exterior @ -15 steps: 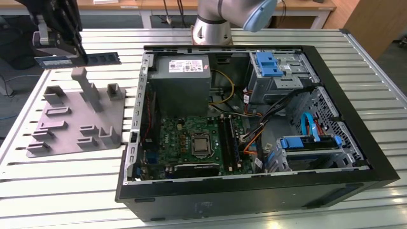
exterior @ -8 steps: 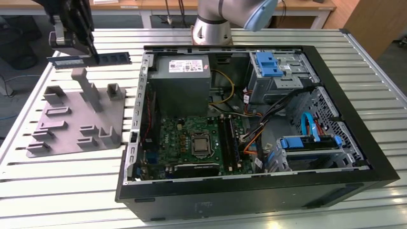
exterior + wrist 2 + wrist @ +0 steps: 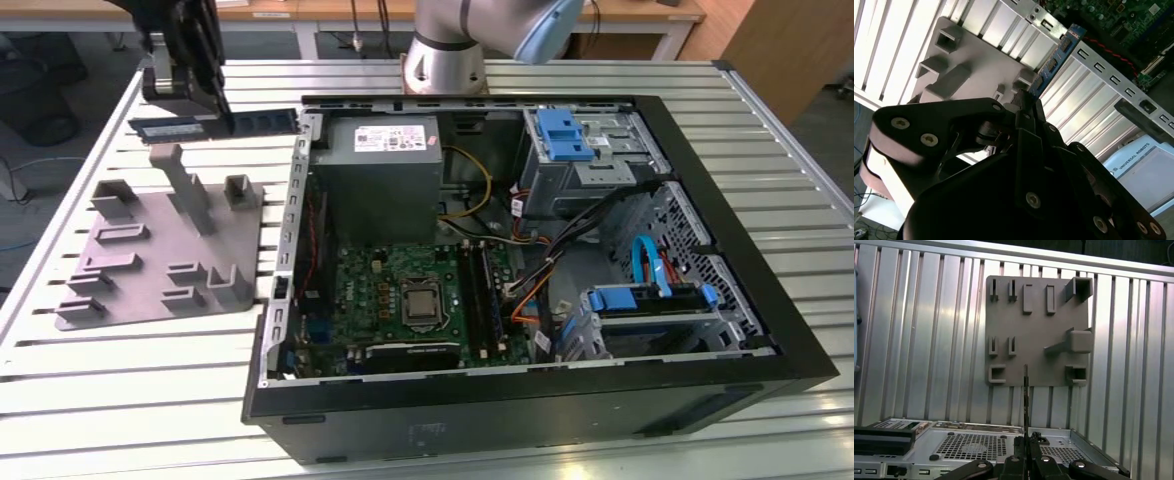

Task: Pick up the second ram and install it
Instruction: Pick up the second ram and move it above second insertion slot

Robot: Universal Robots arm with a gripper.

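My claw (image 3: 200, 108) grips the ram (image 3: 267, 120), clear above the holder (image 3: 134, 270). Pickup looks done; seating it in the case (image 3: 534, 415) remains.

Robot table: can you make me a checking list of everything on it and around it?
Surface: slatted metal table, holding a grey holder plate and an open computer case.
Job's things: second ram held in the air above the grey holder plate, outside the computer case; motherboard lies inside the case.
Clutter: nothing seen.
Grippers: tool shut on the second ram.
Cables: yellow, black, orange and blue wires inside the case.
Surroundings: wooden desks behind the table.
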